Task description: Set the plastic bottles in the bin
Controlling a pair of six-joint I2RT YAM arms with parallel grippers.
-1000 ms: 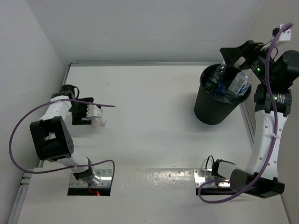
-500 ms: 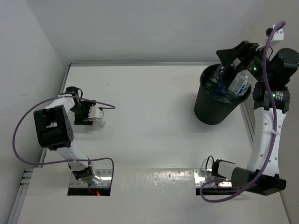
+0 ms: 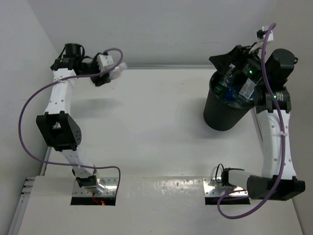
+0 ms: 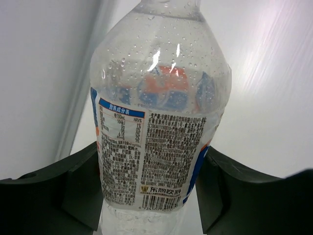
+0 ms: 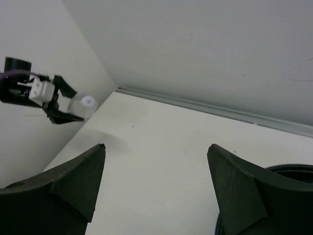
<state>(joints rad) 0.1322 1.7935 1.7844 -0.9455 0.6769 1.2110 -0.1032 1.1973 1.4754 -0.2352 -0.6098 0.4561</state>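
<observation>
A clear plastic bottle [image 4: 156, 122] with a white, blue and orange label sits sideways between my left fingers [image 4: 78, 186], and my left gripper [image 4: 152, 154] is shut on it. From the top view, that gripper [image 3: 111, 73] holds the bottle [image 3: 118, 72] in the air near the back wall at the far left. The black bin [image 3: 222, 115] stands at the back right with several plastic bottles [image 3: 234, 87] inside. My right gripper [image 3: 221, 59] hovers over the bin's far rim. In its wrist view it [image 5: 155, 147] is open with nothing between the fingers.
The white walls close in on the left and at the back, with a metal strip [image 5: 215, 110] along the table's far edge. The bin's rim [image 5: 293, 171] shows at the lower right of the right wrist view. The arm bases [image 3: 95, 186] sit at the near edge.
My left gripper closed on the bottle at the table's left side and lifted it up toward the back wall. The right arm shifted a little to the left over the bin.
</observation>
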